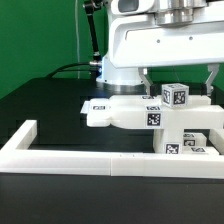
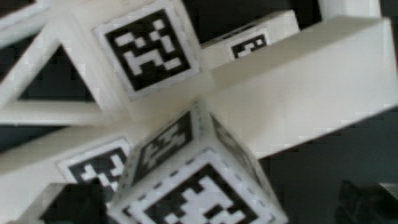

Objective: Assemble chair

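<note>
The chair's white tagged pieces lie grouped on the black table. A flat slab (image 1: 120, 112) stretches toward the exterior view's left, and a tagged post (image 1: 175, 95) stands up from the pieces at the right. More tagged pieces (image 1: 192, 142) sit lower, by the border wall. My gripper (image 1: 180, 87) hangs over the post, one finger on each side of it. In the wrist view the post (image 2: 199, 178) fills the space between the dark fingers (image 2: 64, 204), with gaps on both sides. The gripper (image 2: 217, 208) is open and holds nothing. Tagged faces of the slab (image 2: 151, 45) lie beyond.
A long low white border wall (image 1: 90, 160) runs along the front and turns back at the exterior view's left (image 1: 24, 134). The robot's base (image 1: 120, 72) and a black cable (image 1: 70, 68) stand behind the pieces, before a green backdrop.
</note>
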`<act>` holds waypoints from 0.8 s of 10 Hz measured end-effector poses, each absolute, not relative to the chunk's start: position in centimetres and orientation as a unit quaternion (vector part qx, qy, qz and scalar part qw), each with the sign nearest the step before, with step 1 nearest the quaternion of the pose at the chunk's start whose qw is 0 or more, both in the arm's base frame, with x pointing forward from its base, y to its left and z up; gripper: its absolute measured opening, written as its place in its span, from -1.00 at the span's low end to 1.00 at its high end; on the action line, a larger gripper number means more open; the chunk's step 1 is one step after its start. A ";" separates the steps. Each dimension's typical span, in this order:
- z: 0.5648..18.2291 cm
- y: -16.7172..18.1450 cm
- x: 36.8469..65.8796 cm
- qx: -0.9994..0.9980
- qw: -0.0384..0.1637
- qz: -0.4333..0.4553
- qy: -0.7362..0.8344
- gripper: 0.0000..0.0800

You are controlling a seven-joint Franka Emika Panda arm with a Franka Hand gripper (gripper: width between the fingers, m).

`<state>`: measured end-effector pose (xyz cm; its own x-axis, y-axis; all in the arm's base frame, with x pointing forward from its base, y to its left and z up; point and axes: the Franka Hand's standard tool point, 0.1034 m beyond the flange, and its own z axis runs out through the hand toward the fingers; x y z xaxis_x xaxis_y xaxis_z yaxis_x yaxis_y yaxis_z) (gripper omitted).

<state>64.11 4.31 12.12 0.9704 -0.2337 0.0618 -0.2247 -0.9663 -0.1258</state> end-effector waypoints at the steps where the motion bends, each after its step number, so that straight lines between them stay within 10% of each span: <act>1: 12.1 4.2 64.1 -0.992 0.059 -0.039 0.100 0.62; 7: 12.1 3.9 64.1 -0.996 0.051 -0.048 -0.058 0.57; 8: 12.1 3.9 64.1 -0.996 0.051 -0.048 -0.058 0.13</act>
